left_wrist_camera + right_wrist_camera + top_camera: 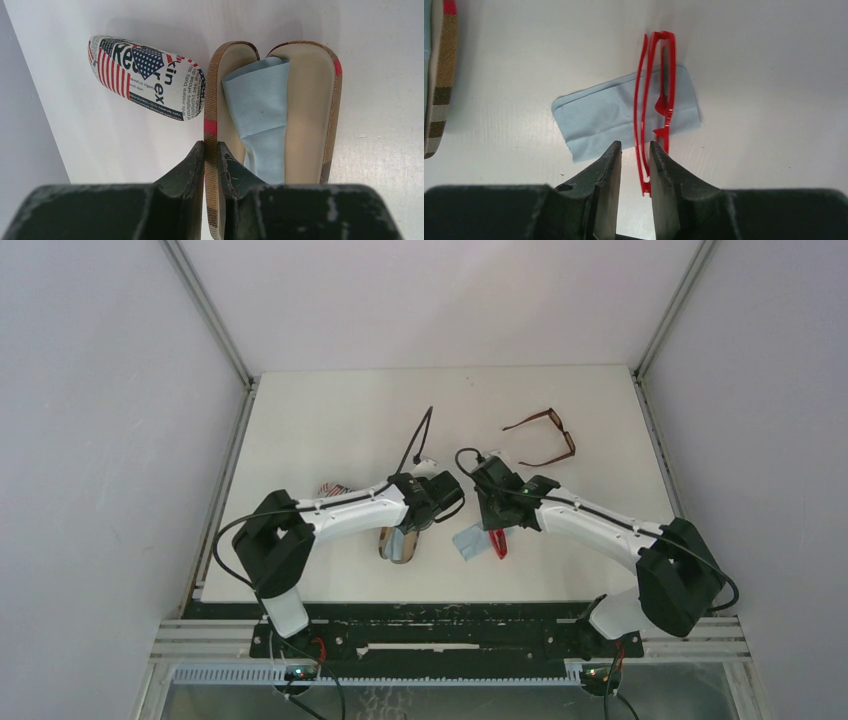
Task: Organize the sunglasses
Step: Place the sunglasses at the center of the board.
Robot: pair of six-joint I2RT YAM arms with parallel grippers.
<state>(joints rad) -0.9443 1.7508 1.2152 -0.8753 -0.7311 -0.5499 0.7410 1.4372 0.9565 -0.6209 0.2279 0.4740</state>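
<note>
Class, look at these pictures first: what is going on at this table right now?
A robot is tidying sunglasses. The left hand pinches the rim of an open brown plaid case with a light blue cloth inside; a closed flag-print case lies beside it. The right hand hovers, jaws apart, over folded red sunglasses lying on a second blue cloth. Dark brown sunglasses sit unfolded farther back, untouched.
</note>
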